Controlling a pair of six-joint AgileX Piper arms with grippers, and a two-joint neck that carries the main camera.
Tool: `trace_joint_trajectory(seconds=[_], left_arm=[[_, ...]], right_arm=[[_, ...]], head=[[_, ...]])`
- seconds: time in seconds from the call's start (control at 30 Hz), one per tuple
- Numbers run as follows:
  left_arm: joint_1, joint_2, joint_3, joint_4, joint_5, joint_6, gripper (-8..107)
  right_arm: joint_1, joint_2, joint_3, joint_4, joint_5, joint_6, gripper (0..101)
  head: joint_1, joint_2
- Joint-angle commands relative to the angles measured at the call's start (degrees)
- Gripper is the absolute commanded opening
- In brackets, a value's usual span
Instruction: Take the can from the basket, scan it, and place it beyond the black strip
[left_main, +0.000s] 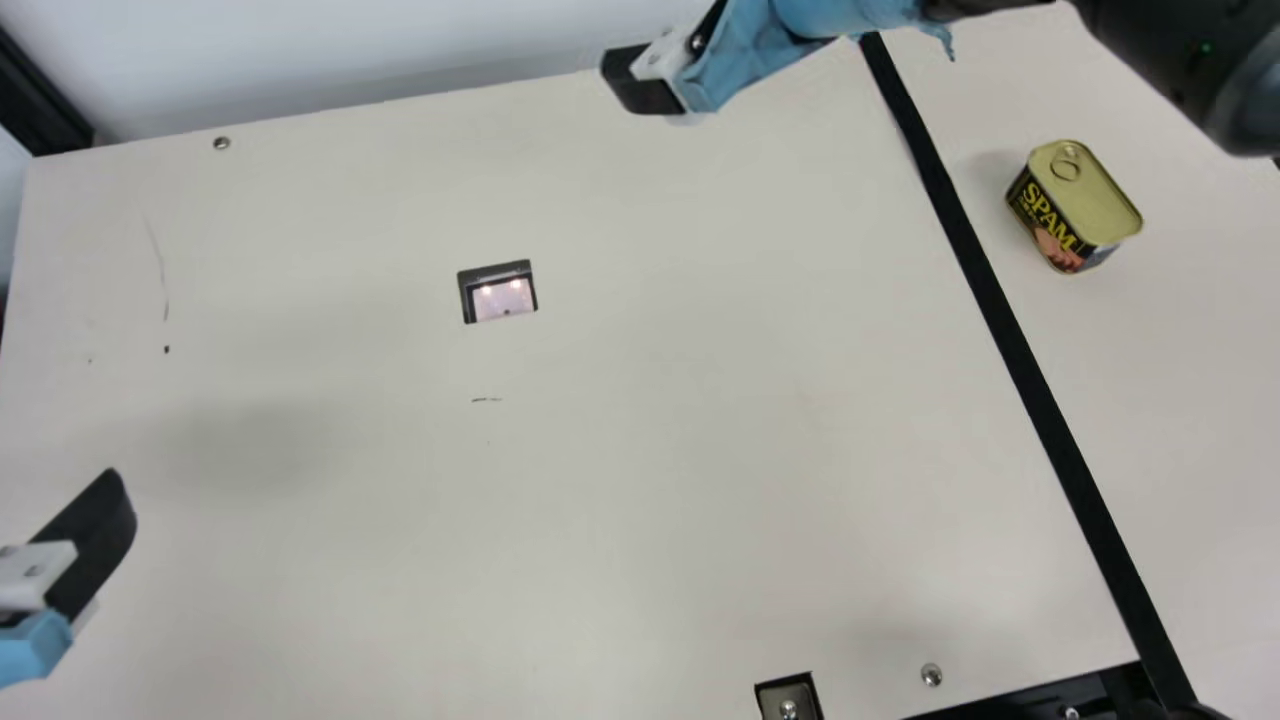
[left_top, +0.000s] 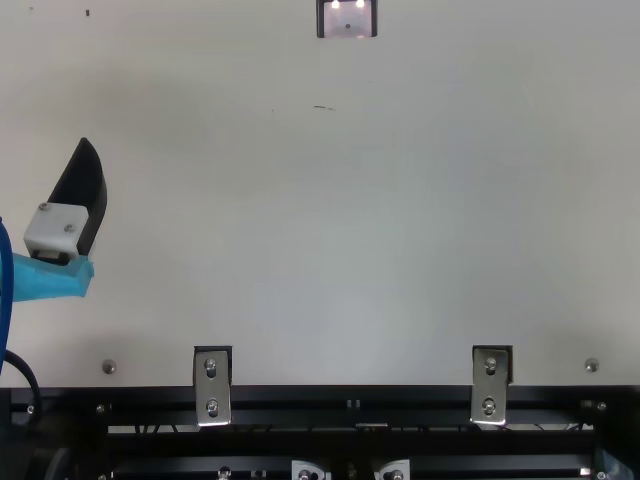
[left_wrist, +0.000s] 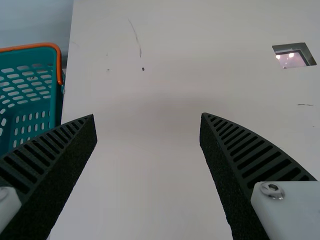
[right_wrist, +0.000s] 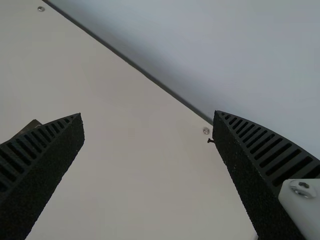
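Note:
The yellow-topped can (left_main: 1085, 195) stands upright on the table right of the black strip (left_main: 985, 270) in the main view. My right gripper (left_main: 640, 80) is over the table's far edge, left of the strip and apart from the can; in the right wrist view the right gripper (right_wrist: 148, 117) is open and empty. My left gripper (left_main: 95, 545) is at the main view's left edge, and the left gripper (left_top: 85, 200) is at the top view's left. In the left wrist view the left gripper (left_wrist: 146, 117) is open and empty, with the teal basket (left_wrist: 59, 65) beyond one finger.
The scanner window (left_main: 502, 290) is set into the cream table (left_main: 650, 450), between the two arms. A black frame rail (left_top: 350, 400) with metal brackets (left_top: 211, 385) runs along the near edge. A pale wall (left_main: 350, 50) stands behind the far edge.

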Motion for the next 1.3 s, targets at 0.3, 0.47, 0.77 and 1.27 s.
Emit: trace_joint_trajectory(seconds=[0.3, 0.47, 0.77, 1.27], left_arm=[[0.0, 0.0, 0.0, 0.0, 0.0, 0.0, 90], [0.0, 0.0, 0.0, 0.0, 0.0, 0.0, 90], [0.0, 0.0, 0.0, 0.0, 0.0, 0.0, 90], [0.0, 0.0, 0.0, 0.0, 0.0, 0.0, 90]], right_arm=[[1.9, -0.2, 0.8, -1.8, -1.9, 0.1, 101], [2.3, -0.1, 0.5, -2.6, -1.7, 1.2, 101], [3.2, -2.9, 2.5, -6.8, -7.2, 3.7, 101], [2.7, -17.9, 18.9, -8.1, -18.0, 4.9, 101]], head=[[-1.0, -0.6], [-1.0, -0.6], [-1.0, -0.6], [-1.0, -0.6]])
